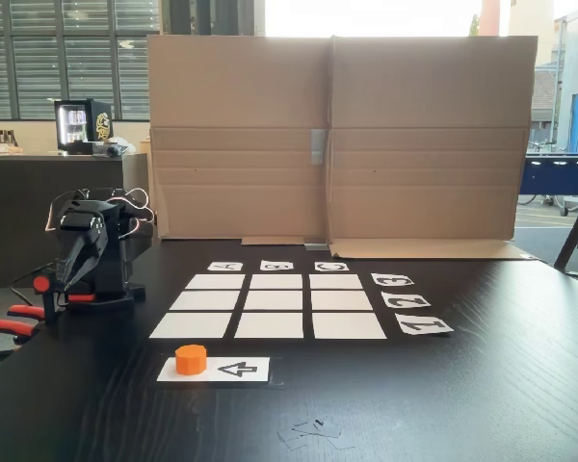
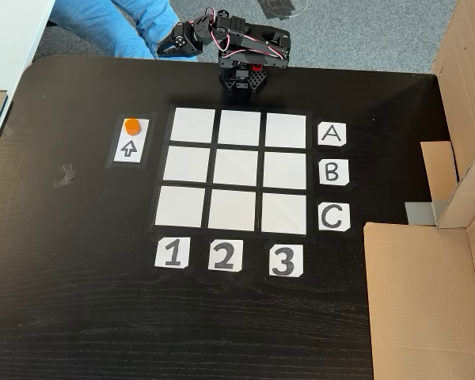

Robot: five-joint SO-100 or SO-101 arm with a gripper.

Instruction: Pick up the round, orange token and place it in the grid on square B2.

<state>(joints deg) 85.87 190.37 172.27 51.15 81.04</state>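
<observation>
Looking from the near edge, I see the round, orange token (image 1: 191, 359) untouched on its arrow strip (image 1: 233, 369), square B2 (image 1: 275, 300) bare in the grid (image 1: 188, 325), and the hand (image 1: 75, 252) folded far off, jaws shut, so nothing is done.

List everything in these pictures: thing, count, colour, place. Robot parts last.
round, orange token: one, orange, on the white arrow strip, beside the grid.
grid: nine white rectangles, table centre; square B2 bare.
letter labels: three, white, A to C along one grid edge.
number labels: three, white, 1 to 3 along another edge.
cardboard screen: one, brown, standing at the table edge.
clamp handles: red-orange, by the arm base.
paper scraps: few, grey, near the front edge.
table: one, black.
arm: one, black, folded at the table edge; pincer pointing down, shut.
</observation>
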